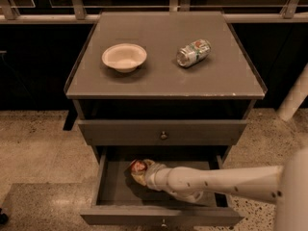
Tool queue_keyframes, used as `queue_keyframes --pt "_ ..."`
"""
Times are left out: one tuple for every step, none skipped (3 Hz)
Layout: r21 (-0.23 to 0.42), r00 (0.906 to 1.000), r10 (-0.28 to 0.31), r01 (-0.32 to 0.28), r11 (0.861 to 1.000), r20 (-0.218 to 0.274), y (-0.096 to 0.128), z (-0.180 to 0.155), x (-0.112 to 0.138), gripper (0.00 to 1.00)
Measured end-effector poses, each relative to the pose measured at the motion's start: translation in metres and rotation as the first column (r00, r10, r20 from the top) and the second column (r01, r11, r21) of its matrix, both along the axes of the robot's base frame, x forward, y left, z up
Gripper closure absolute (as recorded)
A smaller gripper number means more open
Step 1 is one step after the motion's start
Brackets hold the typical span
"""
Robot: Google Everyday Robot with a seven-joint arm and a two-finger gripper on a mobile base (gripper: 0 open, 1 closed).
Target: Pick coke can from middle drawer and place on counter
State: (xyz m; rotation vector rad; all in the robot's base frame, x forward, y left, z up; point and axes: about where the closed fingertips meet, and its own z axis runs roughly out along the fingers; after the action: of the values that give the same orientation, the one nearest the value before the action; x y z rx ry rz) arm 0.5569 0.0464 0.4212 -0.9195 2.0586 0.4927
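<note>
We have our gripper (147, 174) down inside the open middle drawer (110, 189), reached in from the right on the one arm (216, 179), low over the grey floor. The coke can (136, 166) sits right at the gripper's tip, on its far-left side, wrapped by it. The gripper is closed on the can and has it in hold, though its end and the can run together in a dim patch. Only the can's red and silver end shows. We judge its long axis runs roughly on from the wrist, though we can't be sure.

The coming move turns on that contact. The can is held, so we lift straight up from here. The can is dented, so it may sit crooked in the grasp and could slip.

Above and beyond the gripper hangs the closed upper drawer front (163, 133) with its knob, and we must clear its lower edge before rising. Higher and further off lies the counter (159, 76). On it a pale bowl (124, 57) stands up and to the left of the gripper, and a green-and-white can (193, 53) lies on its side up and to the right. The bare grey between and in front of them looks the safest spot to set down. Below us is speckled stone floor (43, 148)
</note>
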Motion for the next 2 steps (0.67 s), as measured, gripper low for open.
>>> queue_keyframes --pt "0.020 0.9964 0.014 -0.016 1.000 0.084 -0.049 0.042 0.003 1.00" --pt "0.016 0.9929 -0.025 0.023 1.000 0.117 -0.110 0.069 -0.003 1.00"
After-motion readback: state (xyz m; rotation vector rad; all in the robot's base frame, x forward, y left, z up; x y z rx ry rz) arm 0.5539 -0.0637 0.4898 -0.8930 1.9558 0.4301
